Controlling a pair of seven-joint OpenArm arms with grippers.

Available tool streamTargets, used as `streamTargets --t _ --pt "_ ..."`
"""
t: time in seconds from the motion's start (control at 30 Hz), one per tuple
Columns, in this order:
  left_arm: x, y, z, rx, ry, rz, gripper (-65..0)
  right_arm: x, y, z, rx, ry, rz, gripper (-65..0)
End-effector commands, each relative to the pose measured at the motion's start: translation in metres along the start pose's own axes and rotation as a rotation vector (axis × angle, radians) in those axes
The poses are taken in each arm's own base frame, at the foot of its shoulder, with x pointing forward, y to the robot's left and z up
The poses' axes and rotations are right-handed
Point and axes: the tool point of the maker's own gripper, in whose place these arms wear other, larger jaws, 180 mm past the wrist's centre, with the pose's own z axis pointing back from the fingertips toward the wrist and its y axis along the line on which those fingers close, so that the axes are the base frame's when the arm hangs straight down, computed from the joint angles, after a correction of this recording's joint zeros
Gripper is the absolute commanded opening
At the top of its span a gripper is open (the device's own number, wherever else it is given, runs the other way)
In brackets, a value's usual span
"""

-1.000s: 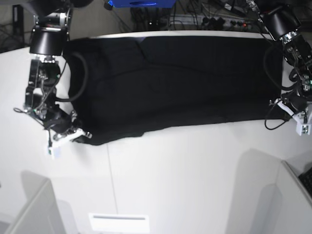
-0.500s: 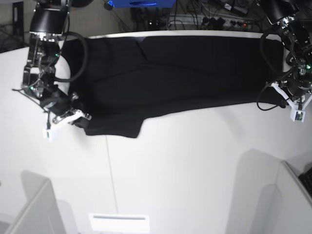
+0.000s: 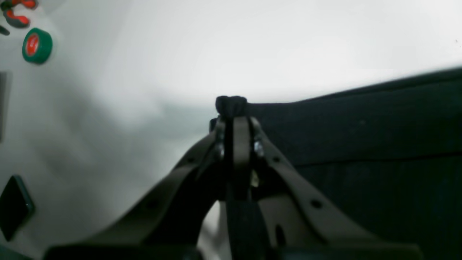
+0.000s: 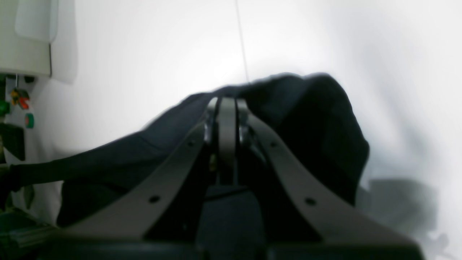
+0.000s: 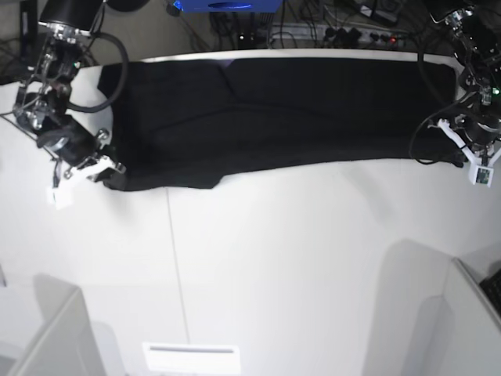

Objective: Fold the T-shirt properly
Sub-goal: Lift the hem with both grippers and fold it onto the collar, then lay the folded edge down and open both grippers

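Table (image 5: 305,274), white and broad, fills most of the base view, with a thin dark seam running from near to far on its left side. Next in size comes the T-shirt (image 5: 274,98), black and plain on the visible faces, spread wide across the far part of the table. Its near edge slants, lying nearer on the left than on the right, and a loose flap droops at the near left. In the wrist views a fold line crosses the cloth behind that edge.

The left gripper (image 3: 236,121), on the right of the base view, is narrow — pinched on the shirt's near right corner, with a little tuft of cloth poking past the fingertips. The right gripper (image 4: 228,104), on the left of the base view, is likewise drawn together on the near left part of the edge — cloth bunches around its tips.

Smaller still, a pale rectangle (image 5: 192,359) sits at the near edge, left of centre. Smallest is a green roll with a red centre (image 3: 37,46), well apart from the shirt.
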Motion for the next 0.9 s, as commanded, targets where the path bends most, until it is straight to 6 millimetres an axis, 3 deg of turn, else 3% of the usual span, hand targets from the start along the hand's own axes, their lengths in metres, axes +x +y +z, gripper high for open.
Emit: streamTargets --t 0.0,0.13,0.33,0.7,0.87 --pt "0.01 0.007 0.006 0.022 -0.037 -0.008 -65.0 0.012 0.003 0.008 0.007 -0.041 0.022 -65.0" --pt "0.005 -0.006 0.008 -0.049 -0.046 0.017 -65.0 0.005 -0.002 0.019 -0.013 -0.032 0.024 -65.0" --pt "-0.004 -0.012 0.009 -0.074 -0.03 0.023 -65.0 -0.019 0.009 0.027 0.059 0.01 -0.025 -65.0" --pt "-0.027 0.007 0.02 -0.027 0.023 0.019 -65.0 -0.035 0.01 0.035 0.069 0.043 -0.037 -65.0" --pt "-0.032 0.007 0.021 -0.028 0.036 0.012 -65.0 -0.026 0.007 0.047 0.103 0.018 -0.101 -65.0"
